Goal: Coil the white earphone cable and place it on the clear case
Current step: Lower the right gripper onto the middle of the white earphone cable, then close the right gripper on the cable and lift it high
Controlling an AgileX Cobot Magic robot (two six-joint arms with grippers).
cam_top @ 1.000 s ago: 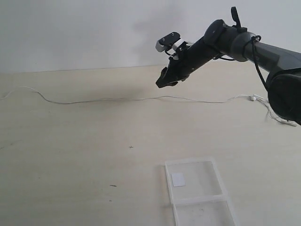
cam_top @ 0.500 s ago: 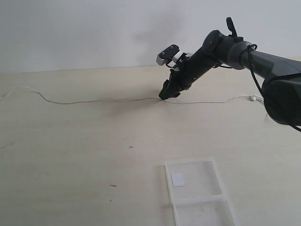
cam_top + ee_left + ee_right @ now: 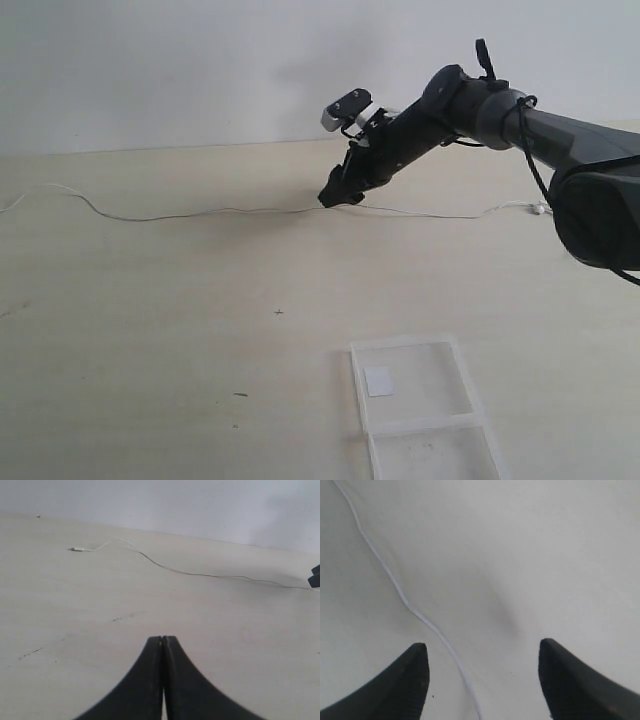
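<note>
The white earphone cable [image 3: 250,210] lies stretched out almost straight across the far part of the table [image 3: 150,330], running from the left edge to small white pieces at its right end [image 3: 540,208]; it is not coiled. In the left wrist view its plug end [image 3: 76,549] rests flat on the table. The clear case [image 3: 430,385] lies open at the near edge, well apart from the cable, with a white sticker [image 3: 379,381] in its farther half. The right gripper [image 3: 338,197] is down at the middle of the cable, its jaws spread wide and the wire [image 3: 385,569] passing between them, nearer one finger and not pinched. The left gripper [image 3: 163,639] is pressed fully closed, holds nothing, and hangs above bare table.
</note>
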